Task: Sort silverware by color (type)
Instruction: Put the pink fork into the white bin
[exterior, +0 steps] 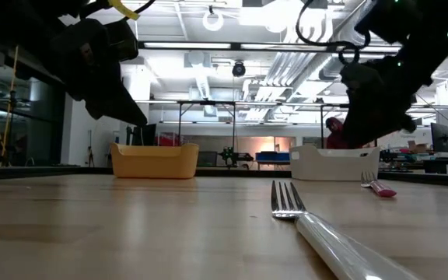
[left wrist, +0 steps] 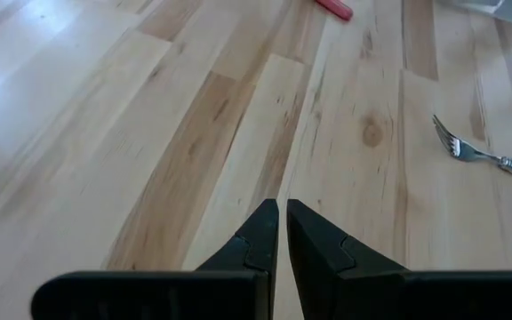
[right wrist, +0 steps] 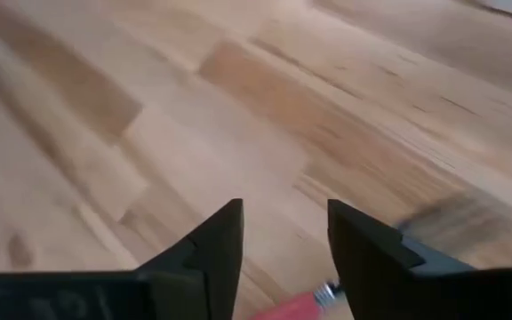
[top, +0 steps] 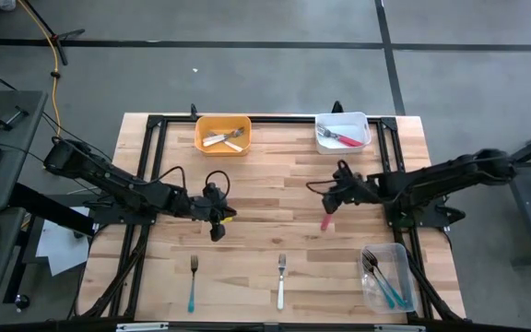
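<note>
Right gripper point(right wrist: 284, 244) spread above red-handled fork point(top: 326, 221) on surface point(top: 275, 189); left gripper point(left wrist: 282, 222) pressed together, empty, mid-surface.

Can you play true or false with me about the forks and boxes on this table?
1. The yellow bin holds white-handled forks. True.
2. The red fork on the table lies inside the white bin. False: it lies on the bare wood, under the right gripper.
3. The right gripper's fingers are open. True.
4. The left gripper is holding a fork. False: its fingers are shut on nothing.
5. The clear bin holds teal-handled forks. True.
6. No forks lie loose near the table's front edge. False: a teal fork and a white fork lie there.
</note>
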Available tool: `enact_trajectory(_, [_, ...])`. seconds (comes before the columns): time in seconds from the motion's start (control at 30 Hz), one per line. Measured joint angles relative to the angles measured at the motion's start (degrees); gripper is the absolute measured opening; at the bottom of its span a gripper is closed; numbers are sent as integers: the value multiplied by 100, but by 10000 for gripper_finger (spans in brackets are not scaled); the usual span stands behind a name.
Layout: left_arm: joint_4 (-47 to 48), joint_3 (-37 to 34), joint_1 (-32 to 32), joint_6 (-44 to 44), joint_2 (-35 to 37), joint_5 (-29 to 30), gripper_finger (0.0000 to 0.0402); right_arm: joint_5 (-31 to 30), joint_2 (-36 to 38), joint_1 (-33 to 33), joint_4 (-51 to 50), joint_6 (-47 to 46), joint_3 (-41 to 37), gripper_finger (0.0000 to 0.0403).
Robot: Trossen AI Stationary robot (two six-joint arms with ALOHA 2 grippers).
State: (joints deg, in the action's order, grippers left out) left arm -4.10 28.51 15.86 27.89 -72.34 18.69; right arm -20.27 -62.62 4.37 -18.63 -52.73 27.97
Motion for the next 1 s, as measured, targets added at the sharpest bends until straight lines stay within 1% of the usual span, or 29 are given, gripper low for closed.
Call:
enact_trajectory(0.1, [0, 0, 0, 14, 0, 1, 19, -250, 0, 198, -908, -900, 320, 160])
enact_trajectory(0.17, [0, 0, 0, 12, 0, 1, 19, -325, -58, 291, -1241, -1552, 382, 160])
enact_trajectory(0.23, [0, 0, 0, 8, 0, 1, 19, -332, -189, 334, -1341, -2081, 381, 160])
enact_trajectory(0.33, [0, 0, 0, 6, 0, 1, 19, -323, -576, 366, -1421, -2553, 264, 160])
enact_trajectory(0.47, [2, 0, 0, -1, 0, 1, 19, -226, -1139, 426, -1306, -2939, 238, 160])
enact_trajectory(0.63, [2, 0, -2, -112, 0, 1, 19, -43, -1690, 382, -774, -2928, 238, 160])
enact_trajectory(0.77, [2, 0, -2, -112, 0, 84, 19, -74, -1937, 236, -687, -2807, 266, 157])
enact_trajectory(0.87, [0, 0, -2, -112, 0, 108, 19, -29, -1953, 124, -775, -2574, 267, 141])
enact_trajectory(1.0, [0, 0, -2, -150, 0, 122, 19, 50, -1931, -42, -844, -2052, 257, 106])
